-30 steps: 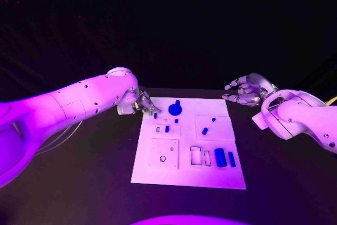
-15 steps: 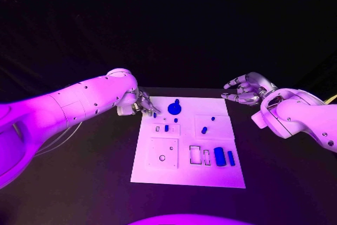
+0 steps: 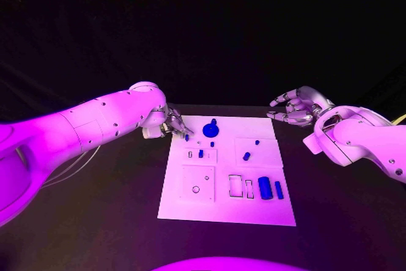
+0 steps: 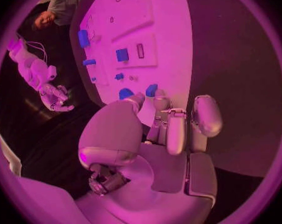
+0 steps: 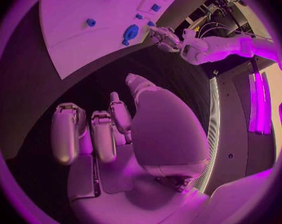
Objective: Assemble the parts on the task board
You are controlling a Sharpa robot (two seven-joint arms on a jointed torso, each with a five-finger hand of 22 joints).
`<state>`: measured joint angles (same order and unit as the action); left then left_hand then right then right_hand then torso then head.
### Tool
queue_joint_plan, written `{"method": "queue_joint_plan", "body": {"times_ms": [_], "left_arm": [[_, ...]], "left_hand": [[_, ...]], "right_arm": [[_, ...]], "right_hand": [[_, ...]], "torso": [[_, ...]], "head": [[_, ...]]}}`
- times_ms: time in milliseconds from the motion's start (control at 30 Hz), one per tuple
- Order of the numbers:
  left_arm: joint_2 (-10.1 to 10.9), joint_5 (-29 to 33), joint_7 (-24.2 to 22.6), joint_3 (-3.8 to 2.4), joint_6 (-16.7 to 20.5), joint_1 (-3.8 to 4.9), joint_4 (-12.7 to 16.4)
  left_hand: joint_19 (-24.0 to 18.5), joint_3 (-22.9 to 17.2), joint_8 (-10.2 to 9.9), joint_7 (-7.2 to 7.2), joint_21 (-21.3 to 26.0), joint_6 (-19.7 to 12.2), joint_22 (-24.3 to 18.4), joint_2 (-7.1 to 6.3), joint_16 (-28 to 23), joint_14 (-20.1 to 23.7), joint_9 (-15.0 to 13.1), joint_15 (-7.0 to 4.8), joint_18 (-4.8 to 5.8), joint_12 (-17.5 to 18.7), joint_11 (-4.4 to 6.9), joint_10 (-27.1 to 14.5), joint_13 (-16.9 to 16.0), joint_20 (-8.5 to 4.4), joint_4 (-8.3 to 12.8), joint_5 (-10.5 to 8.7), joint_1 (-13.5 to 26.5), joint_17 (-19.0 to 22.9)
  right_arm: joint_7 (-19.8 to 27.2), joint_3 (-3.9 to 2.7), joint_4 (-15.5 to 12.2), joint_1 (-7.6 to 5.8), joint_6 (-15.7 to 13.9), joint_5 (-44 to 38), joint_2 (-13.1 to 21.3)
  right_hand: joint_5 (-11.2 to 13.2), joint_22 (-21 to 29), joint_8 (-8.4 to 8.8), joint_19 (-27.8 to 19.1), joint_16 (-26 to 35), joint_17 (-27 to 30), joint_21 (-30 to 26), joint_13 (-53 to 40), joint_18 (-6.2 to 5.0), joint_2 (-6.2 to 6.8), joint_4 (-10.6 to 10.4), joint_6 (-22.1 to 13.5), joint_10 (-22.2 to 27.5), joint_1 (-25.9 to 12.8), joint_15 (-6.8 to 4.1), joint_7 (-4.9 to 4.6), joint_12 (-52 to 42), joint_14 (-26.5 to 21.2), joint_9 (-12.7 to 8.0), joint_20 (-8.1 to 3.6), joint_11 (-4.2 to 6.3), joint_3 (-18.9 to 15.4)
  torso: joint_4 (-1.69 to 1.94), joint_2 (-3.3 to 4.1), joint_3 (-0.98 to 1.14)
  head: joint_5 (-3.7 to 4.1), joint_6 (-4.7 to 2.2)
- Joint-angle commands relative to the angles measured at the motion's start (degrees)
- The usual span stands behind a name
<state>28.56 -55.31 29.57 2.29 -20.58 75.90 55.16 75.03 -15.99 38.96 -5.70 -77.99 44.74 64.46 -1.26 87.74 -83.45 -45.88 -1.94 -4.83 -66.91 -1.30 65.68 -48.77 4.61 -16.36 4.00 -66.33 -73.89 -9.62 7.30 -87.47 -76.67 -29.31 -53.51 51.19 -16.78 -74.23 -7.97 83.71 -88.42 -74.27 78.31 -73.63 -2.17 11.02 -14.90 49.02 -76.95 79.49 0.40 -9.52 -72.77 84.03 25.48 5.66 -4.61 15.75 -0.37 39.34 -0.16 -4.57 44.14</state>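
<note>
The white task board (image 3: pixel 228 209) lies in the middle of the black table. Blue parts sit on it: a large round piece (image 3: pixel 210 129) at the far end, small pegs (image 3: pixel 187 138) (image 3: pixel 246 156), and a cylinder (image 3: pixel 264 188) beside a thin bar (image 3: pixel 279 190). My left hand (image 3: pixel 175 125) hovers at the board's far left corner, its fingertips (image 4: pixel 159 102) just short of a small peg (image 4: pixel 152 90), holding nothing. My right hand (image 3: pixel 294 108) hangs past the far right corner with loosely spread, empty fingers (image 5: pixel 94 134).
Raised white plates on the board carry recesses: a hole plate (image 3: pixel 197 184) at the near left and rectangular slots (image 3: pixel 236 186) next to the cylinder. Black table surrounds the board on all sides.
</note>
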Motion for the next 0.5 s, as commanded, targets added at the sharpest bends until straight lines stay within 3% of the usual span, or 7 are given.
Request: {"method": "queue_joint_plan", "body": {"times_ms": [33, 500], "left_arm": [[-0.1, 0.4, -0.2, -0.02, 0.3, 0.01, 0.2], [0.0, 1.2, -0.2, -0.02, -1.0, 0.02, 0.2]], "left_hand": [[0.4, -1.0, 1.2, 0.52, -0.4, -0.1, 1.0, -0.05, -0.2, -4.9, -1.0, -0.26, -0.35, -0.8, 0.17, 0.8, -1.0, -0.40, 0.1, 0.66, -1.3, -11.9], [0.4, -2.9, 1.8, 0.70, -0.4, -0.7, 1.2, 0.14, -0.2, -4.9, -1.6, -0.43, -0.32, -0.9, 0.35, 0.8, -1.0, -0.56, 0.4, 0.63, -3.8, -11.9]], "right_arm": [[0.0, -0.01, 0.0, 0.02, 0.2, -0.1, -0.1], [-0.1, -0.01, 0.1, 0.02, 0.4, -0.1, -0.1]], "right_hand": [[-1.0, -8.3, -0.65, 0.8, 0.9, -10.8, -0.9, 0.2, -0.71, 0.79, -1.2, 0.1, 1.1, 0.0, -0.16, -0.07, 0.1, 4.7, -0.5, 0.46, 0.01, 0.2], [-1.0, -8.3, -0.65, 0.8, 0.9, -10.8, -0.9, 0.2, -0.71, 0.79, -1.2, 0.1, 1.1, 0.0, -0.16, -0.07, 0.1, 4.7, -0.5, 0.46, 0.01, 0.2]], "torso": [[0.01, 0.00, 0.01], [0.05, 0.02, -0.02]], "head": [[0.01, 0.03], [0.08, 0.24]]}}
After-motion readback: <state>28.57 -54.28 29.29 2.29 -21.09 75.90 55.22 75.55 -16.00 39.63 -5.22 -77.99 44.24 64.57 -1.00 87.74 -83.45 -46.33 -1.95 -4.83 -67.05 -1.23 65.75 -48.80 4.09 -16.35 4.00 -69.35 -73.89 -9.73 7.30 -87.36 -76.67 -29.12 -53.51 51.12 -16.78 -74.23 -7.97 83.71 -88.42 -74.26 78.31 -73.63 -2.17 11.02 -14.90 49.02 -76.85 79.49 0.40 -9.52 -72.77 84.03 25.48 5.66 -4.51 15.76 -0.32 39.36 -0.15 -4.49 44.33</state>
